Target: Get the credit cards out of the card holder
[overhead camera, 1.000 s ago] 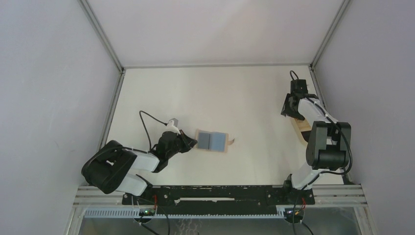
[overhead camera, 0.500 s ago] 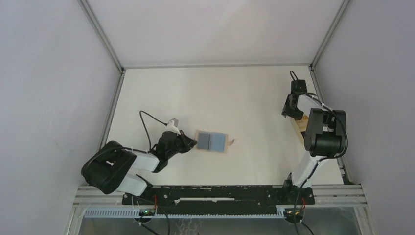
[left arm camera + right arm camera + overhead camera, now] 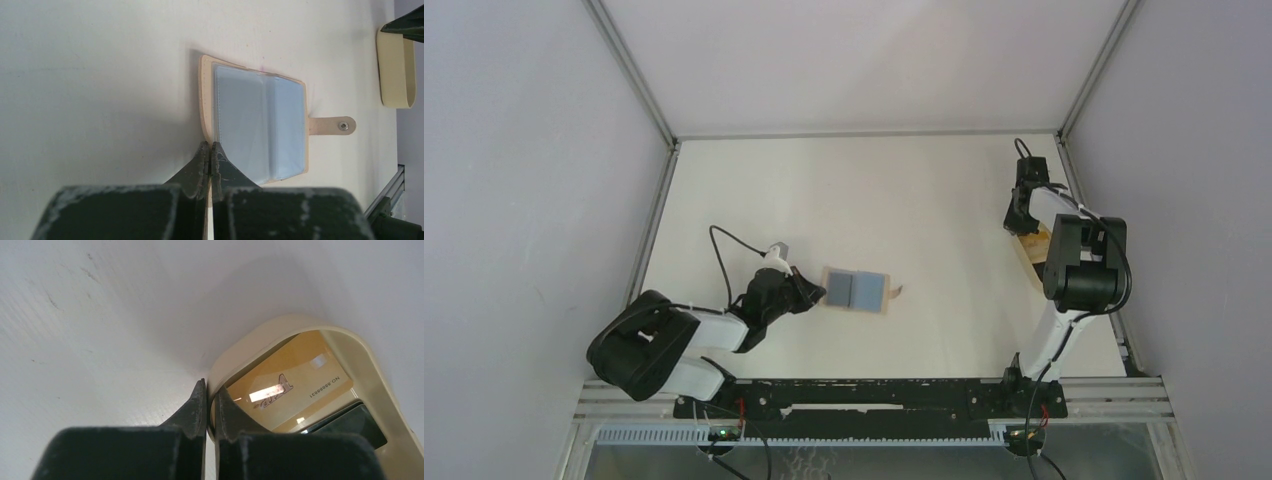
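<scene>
The open tan leather card holder (image 3: 255, 125) is pinned mid-surface, its left edge pinched by the shut left fingers (image 3: 205, 155). The right fingers (image 3: 203, 396) are shut on the rim of the tan oval tray (image 3: 372, 385) far right, where a gold card (image 3: 285, 390) and a black card (image 3: 350, 422) lie. A grasp of the tray is judged under way; the holder's pockets must be reached next.

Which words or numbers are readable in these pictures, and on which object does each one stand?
"NO 88888801": on the golden-yellow flat card in the cream oval tray; last digits uncertain.
Dark cursive mark on the same card: too stylised to read.
The open tan card holder: no text.
</scene>
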You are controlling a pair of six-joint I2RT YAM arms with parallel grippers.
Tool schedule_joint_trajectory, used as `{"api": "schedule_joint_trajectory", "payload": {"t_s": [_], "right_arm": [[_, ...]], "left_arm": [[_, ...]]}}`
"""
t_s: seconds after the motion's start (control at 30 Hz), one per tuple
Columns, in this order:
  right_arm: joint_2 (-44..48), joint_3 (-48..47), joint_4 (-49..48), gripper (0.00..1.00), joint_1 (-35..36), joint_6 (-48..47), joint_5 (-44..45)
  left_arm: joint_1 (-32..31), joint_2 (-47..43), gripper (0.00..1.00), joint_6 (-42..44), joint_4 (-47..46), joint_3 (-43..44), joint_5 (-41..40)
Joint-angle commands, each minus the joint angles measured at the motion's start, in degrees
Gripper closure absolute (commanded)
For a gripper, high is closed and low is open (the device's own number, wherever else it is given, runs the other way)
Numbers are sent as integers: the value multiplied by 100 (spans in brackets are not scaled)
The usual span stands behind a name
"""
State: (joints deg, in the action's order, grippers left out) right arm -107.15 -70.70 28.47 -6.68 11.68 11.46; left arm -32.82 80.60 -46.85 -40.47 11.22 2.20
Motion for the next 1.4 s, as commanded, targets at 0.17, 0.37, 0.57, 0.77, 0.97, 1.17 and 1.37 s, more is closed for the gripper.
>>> {"api": "schedule_joint_trajectory", "payload": {"t_s": [0.17,0.37,0.57,0.77,0.97,1.17,1.37], "right_arm": [[-236,-252,26,100,475,-42,99],[-228,-270,18,100,1272,-263,-128],[-286,-473,38,100,2057,-379,-398],[-724,-1341,603,100,2915,-561,-437],[-1234,-2334,1014,100,3673,-754,-760],[-1822,-3192,1419,100,4325,-993,-791],[-2242,-3814,1660,100,4778,-1000,-775]], "left_arm": [[60,-290,100,316,473,208,8],[66,-428,100,326,566,160,-75],[69,-481,100,295,558,76,-77],[70,-706,100,291,605,-57,-185],[71,-956,100,269,667,-198,-198],[68,-1277,100,229,757,-412,-202],[72,-1655,100,255,962,-571,-434]]}}
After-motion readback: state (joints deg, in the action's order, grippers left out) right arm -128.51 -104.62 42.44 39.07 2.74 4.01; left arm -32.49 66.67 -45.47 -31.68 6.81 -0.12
